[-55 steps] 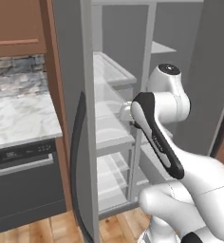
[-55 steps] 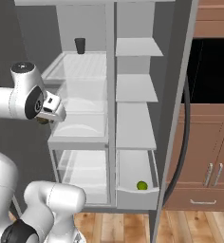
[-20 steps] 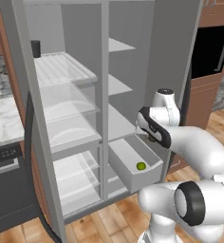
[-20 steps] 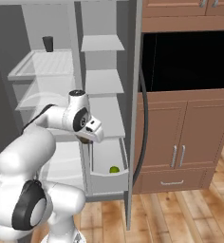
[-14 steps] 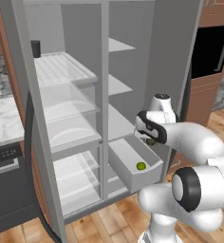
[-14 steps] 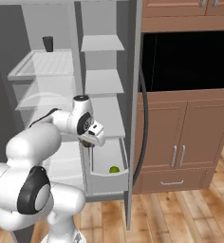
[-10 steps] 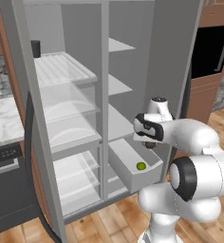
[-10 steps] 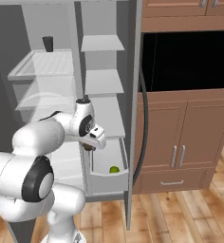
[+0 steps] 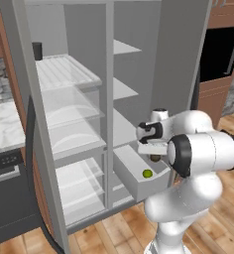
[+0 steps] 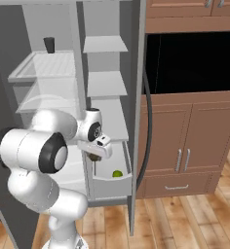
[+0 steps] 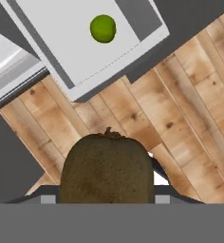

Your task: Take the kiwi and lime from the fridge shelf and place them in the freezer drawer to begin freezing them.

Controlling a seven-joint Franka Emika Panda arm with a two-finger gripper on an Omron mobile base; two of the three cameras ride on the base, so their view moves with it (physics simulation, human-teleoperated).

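My gripper [image 9: 152,150] is shut on the kiwi [image 11: 108,170], a brownish oval that bulks large at the bottom of the hand view and covers the fingertips. It hangs at the pulled-out freezer drawer [image 9: 135,179], near its right front corner. The kiwi [image 9: 154,158] shows just under the hand. The lime [image 11: 103,28], a round green ball, lies on the drawer floor [image 11: 61,33]; the lime [image 9: 147,173] sits near the front, as does the lime [image 10: 117,173]. Beneath the kiwi in the hand view is wooden floor.
The fridge stands open with ribbed shelves and a dark cup [image 9: 37,50] on the top left one. Its open door [image 10: 136,97] is right of the drawer. A black oven [image 10: 195,63] and wooden cabinets [image 10: 185,151] stand further right. A marble counter [image 9: 2,124] lies left.
The base has driven right along the fridge since the earliest frames. In the last second the hand sank with the kiwi toward the open drawer. The lime stayed put.
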